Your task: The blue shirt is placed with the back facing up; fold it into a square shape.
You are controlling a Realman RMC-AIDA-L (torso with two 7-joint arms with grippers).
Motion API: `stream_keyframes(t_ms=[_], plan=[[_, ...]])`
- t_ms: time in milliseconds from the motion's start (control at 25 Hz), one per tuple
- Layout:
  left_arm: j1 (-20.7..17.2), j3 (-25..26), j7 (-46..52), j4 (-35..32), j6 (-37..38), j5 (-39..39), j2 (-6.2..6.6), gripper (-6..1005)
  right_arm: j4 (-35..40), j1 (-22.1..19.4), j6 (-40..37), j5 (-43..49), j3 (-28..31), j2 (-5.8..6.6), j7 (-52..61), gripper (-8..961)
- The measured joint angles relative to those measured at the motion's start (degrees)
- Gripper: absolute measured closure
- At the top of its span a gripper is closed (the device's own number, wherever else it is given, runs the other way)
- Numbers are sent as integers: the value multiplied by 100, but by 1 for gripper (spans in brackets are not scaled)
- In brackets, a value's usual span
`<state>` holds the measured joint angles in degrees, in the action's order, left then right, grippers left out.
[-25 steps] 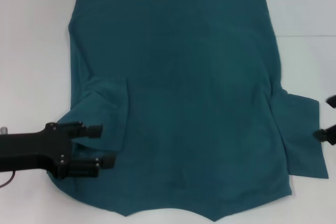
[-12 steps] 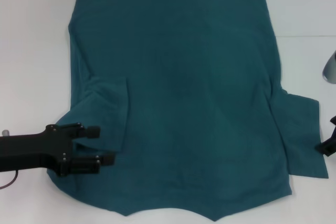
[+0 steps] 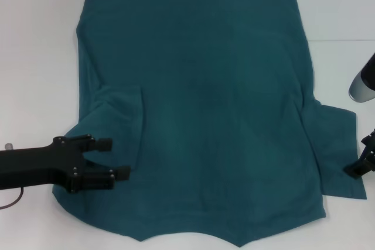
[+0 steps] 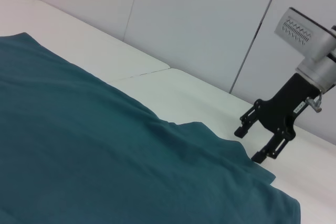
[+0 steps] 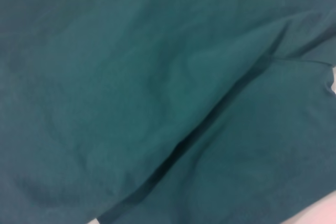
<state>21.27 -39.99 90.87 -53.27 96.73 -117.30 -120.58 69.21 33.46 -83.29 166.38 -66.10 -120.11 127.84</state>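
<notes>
The blue shirt point(image 3: 199, 98) lies spread flat on the white table, its left sleeve point(image 3: 120, 121) folded inward onto the body. My left gripper point(image 3: 115, 158) reaches in from the left over the shirt's near left corner; it is open and holds nothing. At the right edge of the head view, my right gripper point(image 3: 358, 159) is over the outer hem of the spread right sleeve point(image 3: 340, 144). The left wrist view shows the right gripper point(image 4: 248, 145) open, just above the sleeve's edge point(image 4: 262, 174). Shirt fabric point(image 5: 157, 98) fills the right wrist view.
White table point(image 3: 35, 57) surrounds the shirt on the left, right and far side. A seam in the table point(image 3: 345, 40) runs along the right. White wall panels point(image 4: 210, 30) stand behind the table in the left wrist view.
The right gripper has moved nearer along the sleeve's outer edge, and its silver arm has come into view. The left gripper's fingers have stayed wide open.
</notes>
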Motion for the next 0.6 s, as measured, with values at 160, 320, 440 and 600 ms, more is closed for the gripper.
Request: stream_keyframes(t_ms=[160, 320, 440, 600], plan=[[-2, 0, -7, 8, -41, 0, -21, 111, -126, 23, 176, -6, -24, -10, 31, 184], [-20, 0, -7, 10, -44, 1, -22, 111, -167, 15, 273, -29, 2, 8, 64, 210], [-33, 3, -6, 10, -44, 2, -22, 111, -217, 4, 351, -38, 13, 12, 78, 230], [-40, 5, -5, 10, -43, 4, -30, 110, -331, 21, 430, -38, 17, 8, 83, 319]])
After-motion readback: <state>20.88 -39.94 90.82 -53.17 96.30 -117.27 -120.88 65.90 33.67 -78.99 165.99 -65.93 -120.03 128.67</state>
